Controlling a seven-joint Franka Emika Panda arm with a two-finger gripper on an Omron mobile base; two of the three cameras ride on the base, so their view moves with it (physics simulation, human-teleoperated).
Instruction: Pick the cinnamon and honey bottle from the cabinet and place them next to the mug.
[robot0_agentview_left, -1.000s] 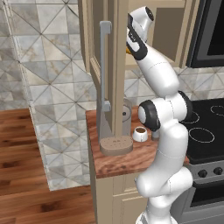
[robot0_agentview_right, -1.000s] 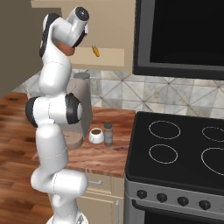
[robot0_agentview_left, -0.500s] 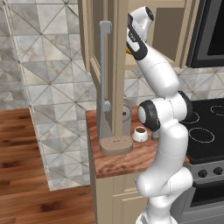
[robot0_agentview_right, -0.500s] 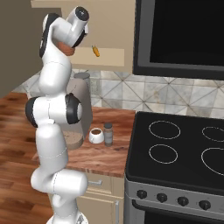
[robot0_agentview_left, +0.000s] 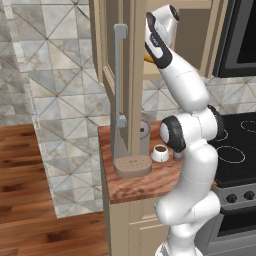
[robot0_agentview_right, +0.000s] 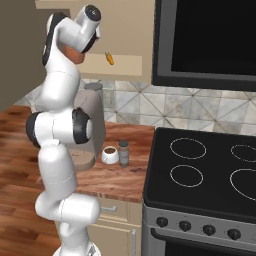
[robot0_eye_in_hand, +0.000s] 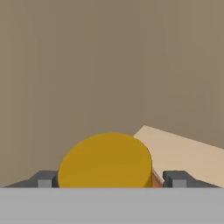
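Inside the beige wall cabinet (robot0_agentview_left: 131, 65), the white arm's gripper (robot0_eye_in_hand: 111, 180) straddles the honey bottle (robot0_eye_in_hand: 106, 161), its yellow cap rising between the two dark fingertips (robot0_eye_in_hand: 43, 179) in the hand view. The jaws stand one on each side of the jar, close against it; whether the pads press it firmly cannot be told. A sliver of amber body shows at the cap's right edge. The jar sits on the pale cabinet shelf (robot0_eye_in_hand: 188, 155), with the cabinet's plain back wall and corner well behind it, so there is open space beyond the jar.

From the left base view, the arm reaches up past the open cabinet door (robot0_agentview_left: 107, 45) and its long grey vertical handle (robot0_agentview_left: 118, 75), with a touch of orange from the jar visible beside the hand. From the right base view, the hand is up at shelf height, and a thin orange pointed thing (robot0_agentview_right: 109, 58) lies on the same shelf, apart to the side.

Below, on the wooden counter (robot0_agentview_right: 115, 175), the cinnamon (robot0_agentview_right: 123, 153) stands upright just beside the white mug (robot0_agentview_right: 110, 155), between the mug and the stove (robot0_agentview_right: 200, 175). A grey appliance on a round speckled base (robot0_agentview_left: 132, 165) stands near the mug on its other side. Bare counter lies in front of the mug and cinnamon, towards the counter's front edge.
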